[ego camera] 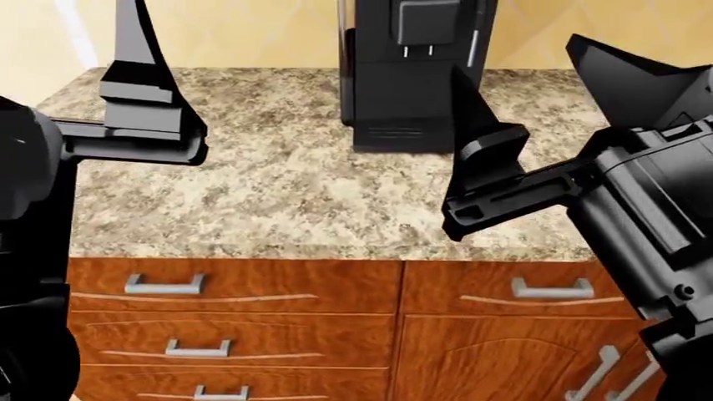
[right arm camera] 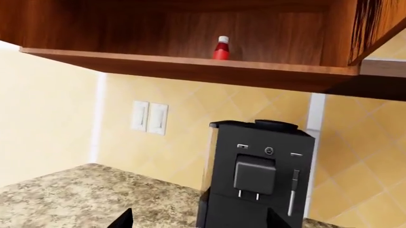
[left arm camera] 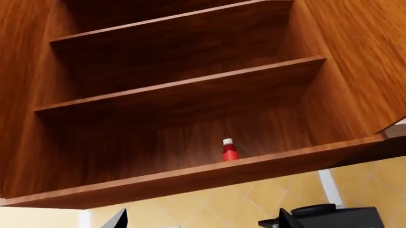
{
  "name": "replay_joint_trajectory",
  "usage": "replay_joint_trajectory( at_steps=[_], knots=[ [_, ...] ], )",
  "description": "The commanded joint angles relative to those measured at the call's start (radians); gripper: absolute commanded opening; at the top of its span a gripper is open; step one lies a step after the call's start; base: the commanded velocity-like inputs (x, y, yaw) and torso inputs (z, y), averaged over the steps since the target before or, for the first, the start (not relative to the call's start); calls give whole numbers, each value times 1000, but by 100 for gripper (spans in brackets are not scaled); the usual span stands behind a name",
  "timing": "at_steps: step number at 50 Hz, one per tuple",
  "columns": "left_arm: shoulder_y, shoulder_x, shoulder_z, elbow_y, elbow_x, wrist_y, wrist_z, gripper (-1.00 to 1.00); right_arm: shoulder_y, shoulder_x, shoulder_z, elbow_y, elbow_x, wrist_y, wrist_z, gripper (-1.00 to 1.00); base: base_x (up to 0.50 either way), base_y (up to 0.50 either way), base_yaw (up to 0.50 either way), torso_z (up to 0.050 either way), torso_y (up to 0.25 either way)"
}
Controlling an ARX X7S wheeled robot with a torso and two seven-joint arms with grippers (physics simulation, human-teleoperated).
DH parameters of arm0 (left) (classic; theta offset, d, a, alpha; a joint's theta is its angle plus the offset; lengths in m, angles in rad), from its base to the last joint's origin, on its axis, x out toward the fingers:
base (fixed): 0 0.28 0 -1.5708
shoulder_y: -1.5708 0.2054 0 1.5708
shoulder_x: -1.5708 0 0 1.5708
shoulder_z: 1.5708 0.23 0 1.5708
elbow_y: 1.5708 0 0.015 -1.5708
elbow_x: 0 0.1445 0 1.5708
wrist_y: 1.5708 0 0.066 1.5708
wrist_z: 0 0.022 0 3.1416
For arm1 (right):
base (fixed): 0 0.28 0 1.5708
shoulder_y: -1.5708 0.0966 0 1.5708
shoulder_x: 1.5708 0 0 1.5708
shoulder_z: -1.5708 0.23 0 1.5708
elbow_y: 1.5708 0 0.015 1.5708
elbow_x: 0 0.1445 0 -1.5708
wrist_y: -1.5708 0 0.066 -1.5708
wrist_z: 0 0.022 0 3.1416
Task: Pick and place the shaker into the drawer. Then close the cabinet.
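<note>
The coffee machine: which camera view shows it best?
The right wrist view shows the black coffee machine best: its front panel and top are seen nearly whole against the tiled wall. The head view shows only its lower front, cut off at the top. The left wrist view catches just its top corner.

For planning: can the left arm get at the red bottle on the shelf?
Probably yes: the red bottle stands on the open lowest shelf, nothing before it, and the open left end effector points up at it. Arm length I cannot judge.
</note>
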Motion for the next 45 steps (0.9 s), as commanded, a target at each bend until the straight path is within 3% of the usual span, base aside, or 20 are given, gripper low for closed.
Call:
replay_joint_trajectory(
  at_steps=[1, 10, 38, 45],
  knots=[
    [-33, -6, -2, 20, -22, -28, -14, 100, 47, 25, -55, 8, 17, -40, 13, 100, 503, -220, 0, 0, 0],
    [-57, -26, -46, 27, -65, -21, -49, 100, 156, 102, -5, -28, 98, -148, 84, 100, 503, -208, 0, 0, 1],
    [-112, -67, -103, 9, -153, -33, -94, 100, 337, 188, -111, -17, 193, -265, 190, 100, 501, -82, 0, 0, 1],
    [-111, -70, -104, 11, -157, -30, -96, 100, 317, 213, -114, 9, 186, -292, 215, 100, 0, 0, 0, 0, 2]
  ],
)
